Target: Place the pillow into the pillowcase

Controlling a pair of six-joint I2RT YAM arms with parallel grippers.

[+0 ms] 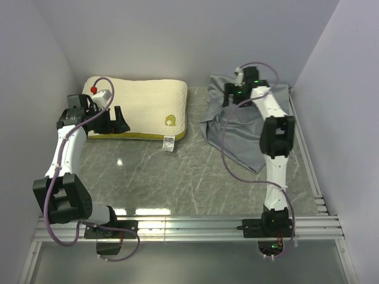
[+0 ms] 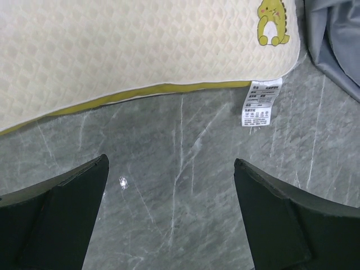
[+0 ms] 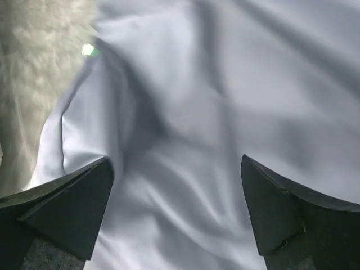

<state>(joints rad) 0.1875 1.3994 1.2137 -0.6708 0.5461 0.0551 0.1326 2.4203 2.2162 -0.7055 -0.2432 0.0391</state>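
Observation:
The cream-white dotted pillow (image 1: 145,106) lies flat at the back left, its yellow-green band along the near edge, logo (image 1: 170,121) and white tag (image 1: 169,142) at its right corner. My left gripper (image 1: 117,121) is open and empty over the pillow's near left edge. In the left wrist view the pillow (image 2: 140,45), its tag (image 2: 260,103) and bare table show ahead of the left gripper (image 2: 170,169). The blue-grey pillowcase (image 1: 237,127) lies crumpled at the back right. My right gripper (image 1: 228,94) is open just above its far part; its wrist view shows only pillowcase fabric (image 3: 214,112) between the jaws.
The grey marble table (image 1: 177,177) lies between the arms. White walls close in at the back and both sides. A metal rail (image 1: 195,225) runs along the near edge and another along the right side (image 1: 308,160).

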